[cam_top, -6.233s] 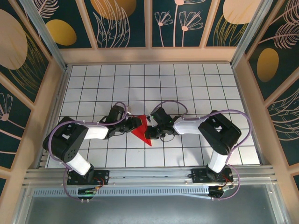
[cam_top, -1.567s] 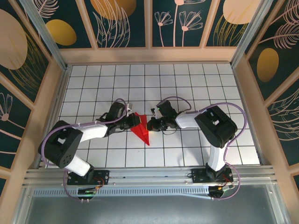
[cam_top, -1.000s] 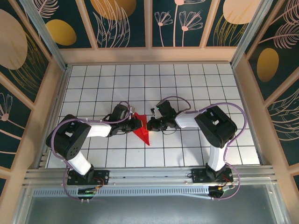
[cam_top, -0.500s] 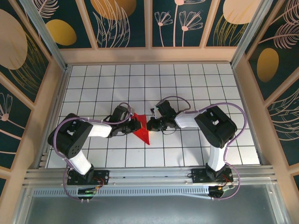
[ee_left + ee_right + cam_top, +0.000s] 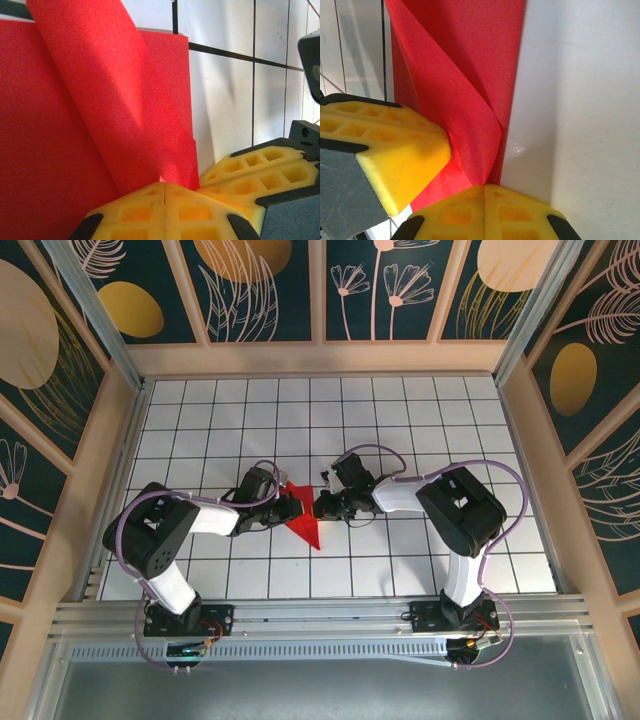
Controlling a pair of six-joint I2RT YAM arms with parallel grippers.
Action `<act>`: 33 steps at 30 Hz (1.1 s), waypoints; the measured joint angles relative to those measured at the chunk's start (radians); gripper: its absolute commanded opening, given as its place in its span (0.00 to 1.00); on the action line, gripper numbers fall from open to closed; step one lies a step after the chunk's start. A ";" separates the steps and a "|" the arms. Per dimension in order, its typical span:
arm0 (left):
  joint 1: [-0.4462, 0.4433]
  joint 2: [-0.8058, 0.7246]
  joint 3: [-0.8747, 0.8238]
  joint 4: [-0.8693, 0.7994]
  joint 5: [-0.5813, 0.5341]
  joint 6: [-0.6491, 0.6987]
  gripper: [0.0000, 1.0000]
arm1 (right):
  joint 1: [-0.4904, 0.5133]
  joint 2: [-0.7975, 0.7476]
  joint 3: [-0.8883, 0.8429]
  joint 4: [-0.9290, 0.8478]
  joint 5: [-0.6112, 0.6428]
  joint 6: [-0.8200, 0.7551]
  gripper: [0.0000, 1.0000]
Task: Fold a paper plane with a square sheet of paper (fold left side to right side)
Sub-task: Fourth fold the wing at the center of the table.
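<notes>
Top external, left pincer [image 5: 290, 508] and right pincer [image 5: 318, 505] pinching red paper [image 5: 306, 528] edges; surrounding tiles [image 5: 400, 430] bare

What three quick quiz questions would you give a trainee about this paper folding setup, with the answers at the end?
1. True or false: the left hand is shut on the red paper.
2. Where does the red paper lie on the tiled table? A: between the two hands, near the middle. B: against the back wall. C: beside the right arm's base.
3. What colour are the fingers of the right hand?
Key: 1 true. 2 A. 3 yellow.
</notes>
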 measured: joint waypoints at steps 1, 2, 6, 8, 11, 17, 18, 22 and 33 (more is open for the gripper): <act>0.000 0.001 0.000 0.001 0.000 0.000 0.00 | 0.000 0.000 0.000 0.000 0.003 0.000 0.12; 0.000 0.002 0.000 0.003 0.000 0.003 0.00 | 0.000 -0.001 0.000 0.000 0.004 0.001 0.14; 0.000 0.003 0.000 0.006 -0.001 0.008 0.00 | -0.001 -0.029 0.000 -0.010 0.026 -0.001 0.21; 0.000 0.003 0.000 0.008 -0.002 0.008 0.00 | -0.003 -0.056 -0.001 -0.016 0.037 -0.002 0.23; 0.000 0.004 0.000 0.008 -0.004 0.009 0.00 | -0.008 -0.114 -0.005 -0.023 0.052 -0.003 0.23; 0.000 0.003 0.002 0.008 -0.008 0.015 0.00 | -0.014 -0.241 -0.057 -0.034 0.054 -0.023 0.00; 0.000 0.003 0.002 0.007 -0.009 0.015 0.00 | -0.014 -0.259 -0.071 -0.036 0.041 -0.020 0.00; -0.001 0.003 0.002 0.008 -0.012 0.019 0.00 | 0.003 -0.287 -0.118 -0.032 -0.010 -0.017 0.00; -0.006 0.004 0.009 -0.001 -0.023 0.025 0.00 | 0.095 -0.187 -0.162 0.069 -0.082 0.047 0.00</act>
